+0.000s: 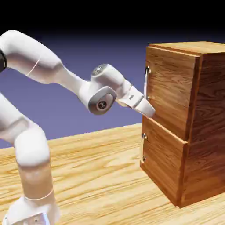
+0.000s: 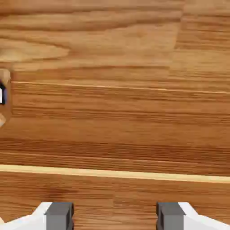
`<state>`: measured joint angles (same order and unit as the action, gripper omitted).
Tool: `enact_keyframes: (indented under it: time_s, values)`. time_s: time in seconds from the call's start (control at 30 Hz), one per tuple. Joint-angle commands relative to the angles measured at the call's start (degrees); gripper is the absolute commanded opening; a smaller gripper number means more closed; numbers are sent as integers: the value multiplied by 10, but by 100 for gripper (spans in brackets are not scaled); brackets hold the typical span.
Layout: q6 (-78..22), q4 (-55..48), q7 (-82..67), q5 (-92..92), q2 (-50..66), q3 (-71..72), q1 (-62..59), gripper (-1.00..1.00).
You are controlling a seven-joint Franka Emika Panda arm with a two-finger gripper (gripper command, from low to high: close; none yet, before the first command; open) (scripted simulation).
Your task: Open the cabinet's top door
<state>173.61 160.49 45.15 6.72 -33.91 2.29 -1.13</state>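
The cabinet [image 1: 197,132] of reddish-brown wood stands at the exterior view's right. Its top door [image 1: 169,90] is flush with the front and carries a vertical silver handle [image 1: 146,82] near its left edge. My gripper [image 1: 150,111] sits against the lower left corner of that door, below the handle and just above the seam to the lower panel [image 1: 160,160]. In the hand view, wood grain [image 2: 117,117] fills the picture, and the two grey fingertips [image 2: 59,214] stand wide apart. The gripper [image 2: 114,218] is open with nothing between them. A small silver bit [image 2: 2,95] shows at the left edge.
The lower panel has two silver mounts [image 1: 144,136] on its left edge. The cabinet rests on a pale wooden table [image 1: 101,176]. The arm's elbow [image 1: 103,99] hangs left of the cabinet front.
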Motion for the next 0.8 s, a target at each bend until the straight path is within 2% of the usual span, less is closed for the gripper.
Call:
enact_keyframes:
  time_s: [0.0, 0.77]
  values:
    - [-1, -2, 10, 25, -5, 9, -7, 0]
    - [-36, -46, 240, 598, -111, 204, -162, 0]
